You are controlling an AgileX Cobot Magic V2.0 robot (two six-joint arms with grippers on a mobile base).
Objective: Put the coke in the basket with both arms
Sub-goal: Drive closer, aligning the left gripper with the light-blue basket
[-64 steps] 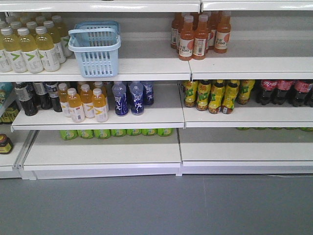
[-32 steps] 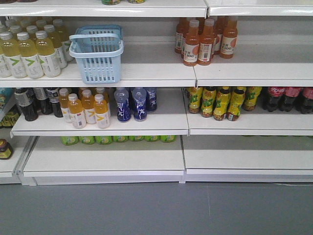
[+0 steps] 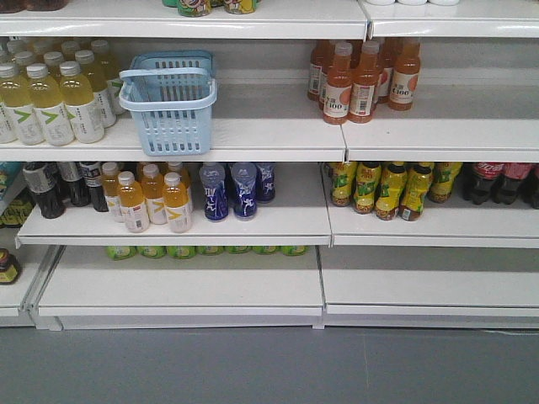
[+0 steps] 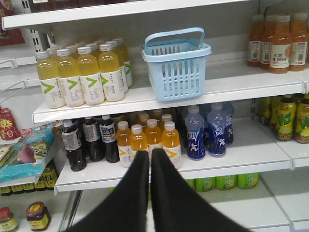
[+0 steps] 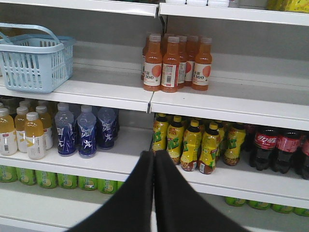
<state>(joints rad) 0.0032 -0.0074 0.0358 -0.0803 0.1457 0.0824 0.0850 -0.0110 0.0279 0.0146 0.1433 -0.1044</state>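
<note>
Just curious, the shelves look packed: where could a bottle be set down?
Bare shelf between the blue basket and the orange drink bottles; below, a gap between the blue bottles and the yellow-green bottles. Crowded left of the basket, with pale yellow bottles.

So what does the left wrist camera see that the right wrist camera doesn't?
Left wrist only: pale yellow bottles beside the basket, dark bottles below them, snack packets at far left. Right wrist only: cola bottles with red labels. Both: the basket, blue bottles, orange-brown bottles, and a shut gripper at the bottom, the left gripper in one, the right gripper in the other.
</note>
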